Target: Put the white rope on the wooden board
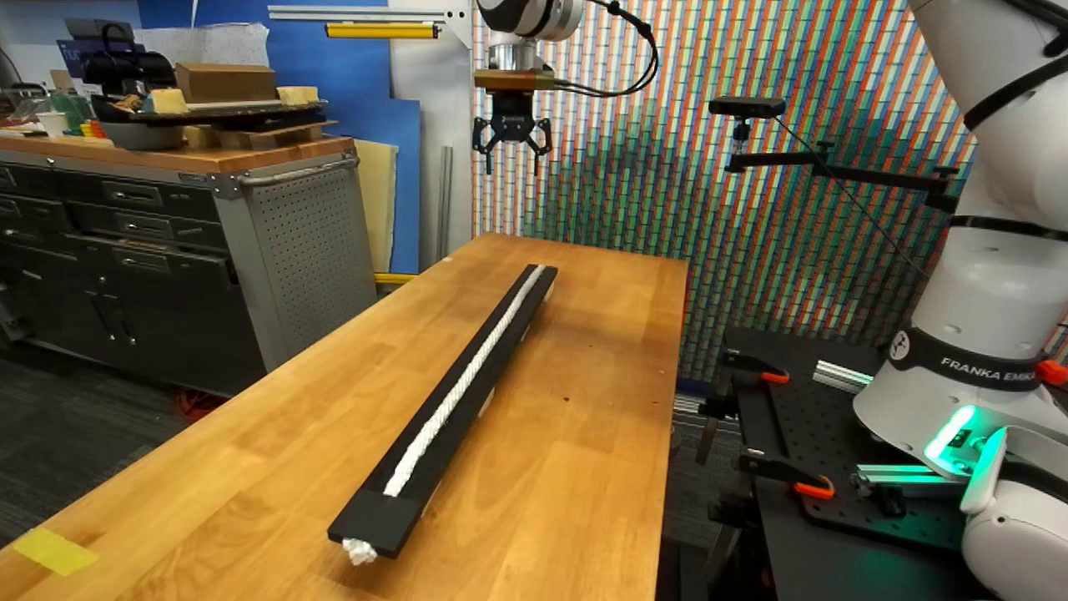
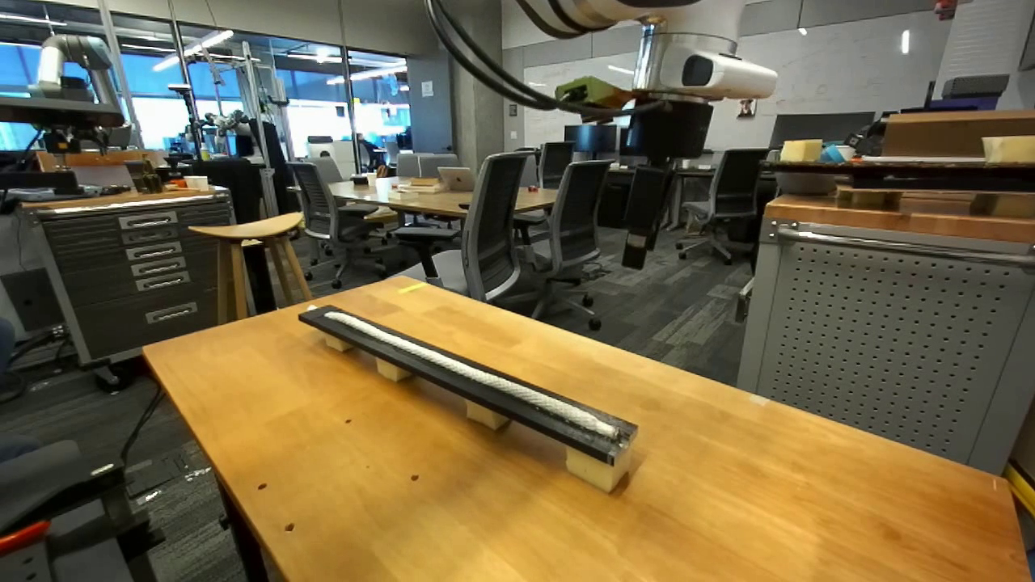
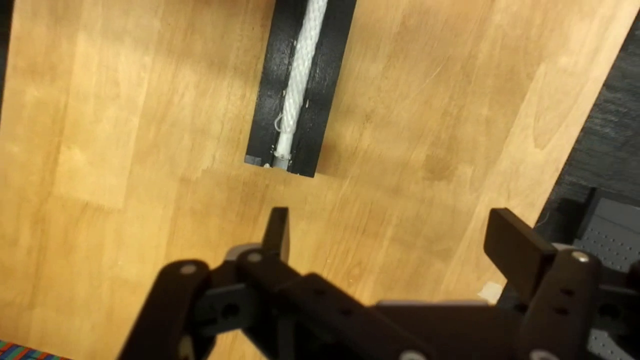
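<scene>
- The jaws stand wide apart with nothing between them; the gripper (image 1: 512,171) hangs well above the table (image 1: 576,517), and in the wrist view it sits beyond the end of the wooden board (image 3: 325,75), not over the white rope (image 3: 301,75)
- The rope lies lengthwise on the board in both exterior views, fairly straight and near the middle of its width
- At the end nearest the gripper it stops just short of the board's edge
- At the opposite end a dark strip (image 1: 380,512) seems to cross above the rope, and a white tuft (image 1: 360,552), probably the rope's own end, pokes out past the board
- The board rests on pale blocks (image 2: 597,470), clear of the table
- Step in hand, as I judge it: the placing looks done, so this reads as the finish
- Next move: most likely nothing on the rope itself; lifting the gripper away without brushing the raised board would serve
- Should straightening be wanted, it calls for coming down astride the rope, a light pinch and a slow pull along the board, since a sideways knock might shift both
</scene>
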Controlling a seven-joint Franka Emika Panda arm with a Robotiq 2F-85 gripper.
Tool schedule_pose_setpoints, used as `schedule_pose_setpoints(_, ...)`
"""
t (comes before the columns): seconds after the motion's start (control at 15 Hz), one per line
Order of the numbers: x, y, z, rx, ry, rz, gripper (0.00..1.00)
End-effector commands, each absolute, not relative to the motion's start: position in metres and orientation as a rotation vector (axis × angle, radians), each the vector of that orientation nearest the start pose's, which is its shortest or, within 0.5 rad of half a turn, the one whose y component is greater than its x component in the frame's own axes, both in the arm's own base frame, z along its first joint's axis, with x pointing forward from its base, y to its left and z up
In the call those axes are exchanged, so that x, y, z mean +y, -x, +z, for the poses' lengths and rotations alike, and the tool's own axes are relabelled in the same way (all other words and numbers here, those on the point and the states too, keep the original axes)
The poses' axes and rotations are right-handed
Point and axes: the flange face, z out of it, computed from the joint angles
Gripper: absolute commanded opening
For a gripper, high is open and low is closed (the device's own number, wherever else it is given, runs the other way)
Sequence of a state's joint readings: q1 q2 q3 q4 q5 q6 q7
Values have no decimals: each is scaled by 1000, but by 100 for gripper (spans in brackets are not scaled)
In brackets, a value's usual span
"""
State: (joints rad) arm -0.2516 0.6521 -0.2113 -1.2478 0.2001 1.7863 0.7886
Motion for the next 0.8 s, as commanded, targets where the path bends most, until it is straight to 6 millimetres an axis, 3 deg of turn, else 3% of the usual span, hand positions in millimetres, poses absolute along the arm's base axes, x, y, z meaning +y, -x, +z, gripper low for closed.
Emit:
schedule_pose_setpoints(0.0, -268, -655, 405, 1683, 2582, 265, 100)
schedule_pose_setpoints(0.4, -265, -625, 419, 1424, 2747, 605, 100)
schedule_pose_setpoints(0.47, -264, -635, 405, 1503, 2699, 535, 100)
schedule_pose_setpoints(0.73, -263, -628, 408, 1454, 2729, 593, 100)
